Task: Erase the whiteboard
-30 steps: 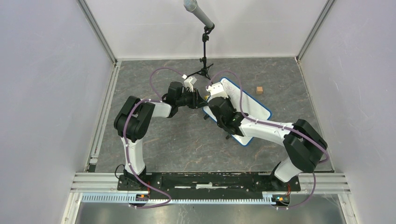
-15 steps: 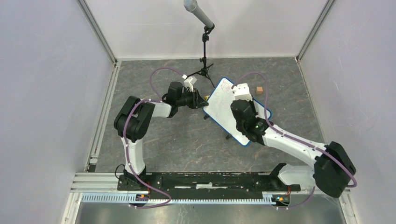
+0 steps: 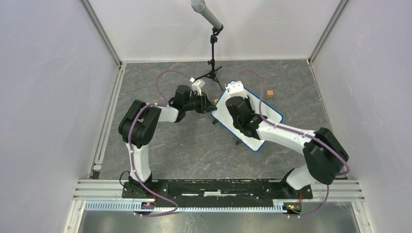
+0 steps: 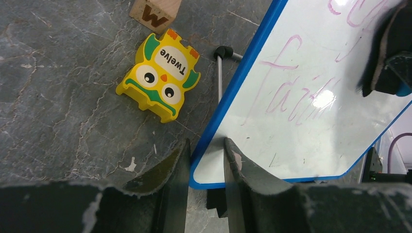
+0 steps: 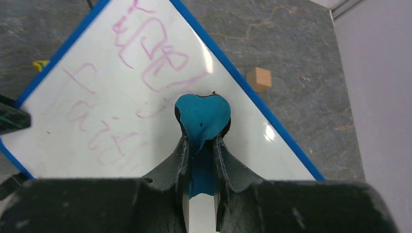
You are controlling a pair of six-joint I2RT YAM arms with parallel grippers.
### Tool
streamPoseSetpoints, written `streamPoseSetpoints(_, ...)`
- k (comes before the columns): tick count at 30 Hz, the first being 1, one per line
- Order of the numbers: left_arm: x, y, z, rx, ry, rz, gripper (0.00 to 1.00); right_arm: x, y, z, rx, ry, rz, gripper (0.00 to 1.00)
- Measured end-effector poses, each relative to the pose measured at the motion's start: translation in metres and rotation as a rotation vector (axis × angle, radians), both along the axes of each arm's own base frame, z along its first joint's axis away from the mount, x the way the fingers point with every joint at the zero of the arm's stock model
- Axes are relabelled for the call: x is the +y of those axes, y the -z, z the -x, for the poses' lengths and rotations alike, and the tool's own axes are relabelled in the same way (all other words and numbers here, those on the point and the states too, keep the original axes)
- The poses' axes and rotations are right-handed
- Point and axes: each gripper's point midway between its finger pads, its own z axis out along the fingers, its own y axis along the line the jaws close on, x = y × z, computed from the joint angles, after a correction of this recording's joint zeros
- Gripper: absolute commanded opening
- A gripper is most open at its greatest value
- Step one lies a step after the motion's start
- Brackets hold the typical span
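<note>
The whiteboard (image 3: 265,116) lies tilted on the grey table, white with a blue rim. Its face shows faint pink writing in the left wrist view (image 4: 301,97) and the right wrist view (image 5: 126,77). My left gripper (image 4: 206,158) is shut on the board's left corner rim; it also shows in the top view (image 3: 212,106). My right gripper (image 5: 200,145) is shut on a blue-and-black eraser (image 5: 201,116) pressed on the board's middle. From above, the right gripper (image 3: 237,99) sits over the board's upper part. The eraser shows at the right edge of the left wrist view (image 4: 388,53).
A yellow owl toy (image 4: 158,75) marked "Twelve" and a wooden letter block (image 4: 155,12) lie left of the board. A small wooden cube (image 3: 269,93) lies beyond the board's far edge. A microphone stand (image 3: 212,53) stands at the back.
My right gripper with the eraser swept right across the board, then back left toward its upper part. The left gripper and the board have stayed put.
</note>
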Motion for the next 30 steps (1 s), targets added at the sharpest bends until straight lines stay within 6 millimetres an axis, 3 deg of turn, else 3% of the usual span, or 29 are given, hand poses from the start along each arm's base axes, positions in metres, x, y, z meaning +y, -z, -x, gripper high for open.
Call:
streamPoseSetpoints(6, 0.0, 0.0, 0.0, 0.003, -0.001, -0.002, 0.36, 0.029, 0.008, -0.018, 0.012, -0.049, -0.043, 0.16)
streamPoseSetpoints(12, -0.001, -0.001, 0.001, 0.003, 0.008, 0.004, 0.41, 0.031, 0.006, -0.019, 0.008, -0.06, -0.053, 0.17)
streamPoseSetpoints(16, -0.003, -0.002, 0.003, 0.005, 0.023, 0.012, 0.52, 0.013, -0.003, -0.008, -0.009, -0.045, -0.044, 0.17)
streamPoseSetpoints(20, -0.007, -0.004, 0.007, 0.002, 0.048, 0.025, 0.55, -0.017, -0.016, 0.009, -0.042, 0.002, -0.034, 0.18)
streamPoseSetpoints(25, -0.011, -0.003, 0.01, 0.007, 0.083, 0.042, 0.52, -0.037, -0.018, 0.023, -0.057, 0.038, -0.017, 0.18)
streamPoseSetpoints(30, -0.012, -0.002, 0.008, 0.016, 0.084, 0.038, 0.43, -0.038, -0.008, 0.022, -0.034, 0.045, 0.028, 0.17)
